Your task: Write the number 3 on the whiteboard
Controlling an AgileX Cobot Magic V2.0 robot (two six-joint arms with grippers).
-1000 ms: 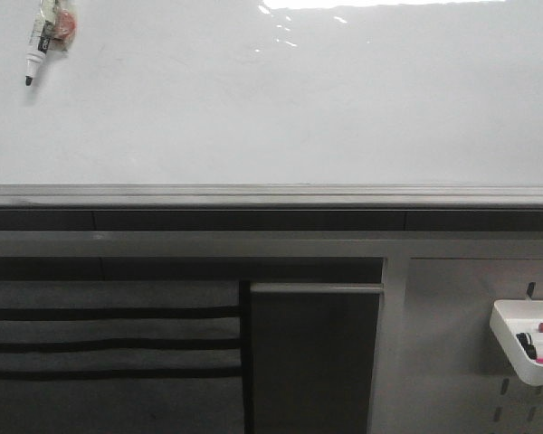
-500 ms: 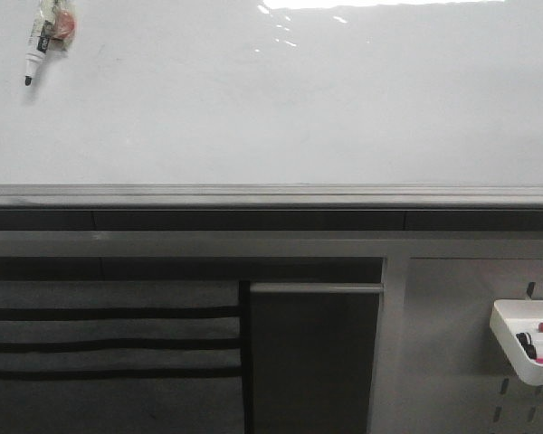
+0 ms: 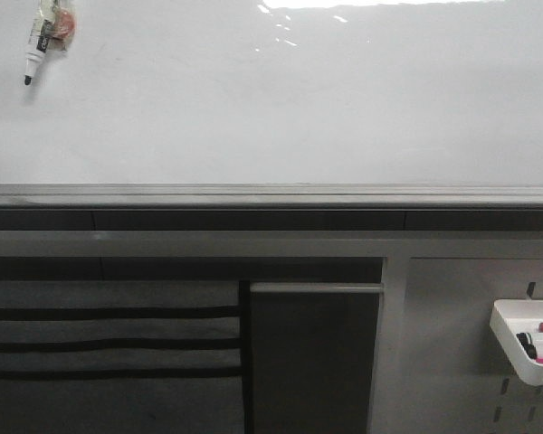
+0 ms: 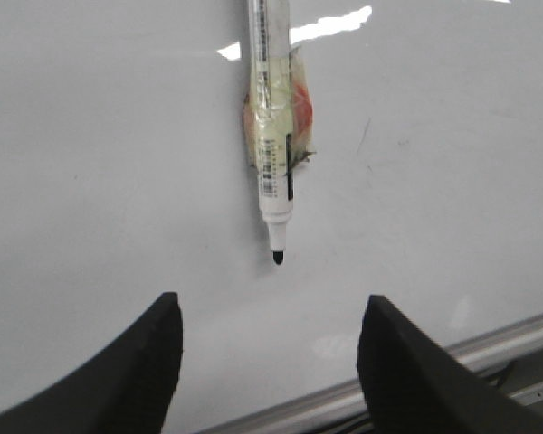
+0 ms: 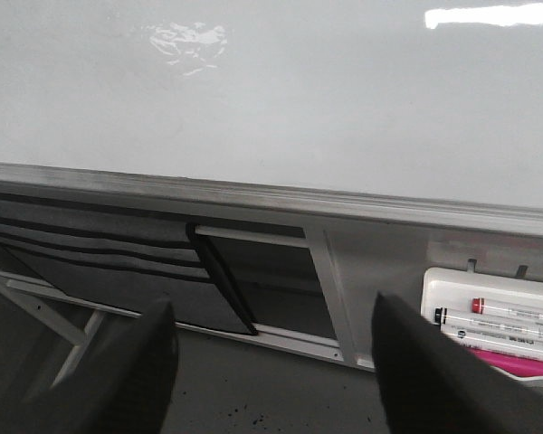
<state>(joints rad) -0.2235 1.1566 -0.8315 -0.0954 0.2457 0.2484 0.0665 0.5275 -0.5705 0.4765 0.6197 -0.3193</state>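
Front view shows the whiteboard (image 3: 281, 99) filling the upper half of the scene, glossy and blank, with its grey edge rail (image 3: 271, 194) running along the bottom; no number 3 is drawn anywhere on it, so the writing appears not yet begun. A marker (image 3: 38, 50) sits at the board's upper left, tip pointing down and uncapped, fixed there by a lump of yellowish and orange tape or putty (image 3: 61, 25), probably so that an arm can reach it at a known spot. From the left wrist view the same marker (image 4: 273, 136) lies flat against the board, and the left hand (image 4: 270, 362) hovers below its tip with both fingers spread wide and nothing between them, lined up as if to close on the barrel. The right hand (image 5: 271, 371) is likewise spread open and empty, held low and well apart from the marker, facing the rail and the grey perforated panel (image 5: 380, 262), where a white tray (image 5: 489, 312) keeps spare markers (image 5: 502, 325). My judgement is that the left arm is meant to take the pen while the right waits clear.
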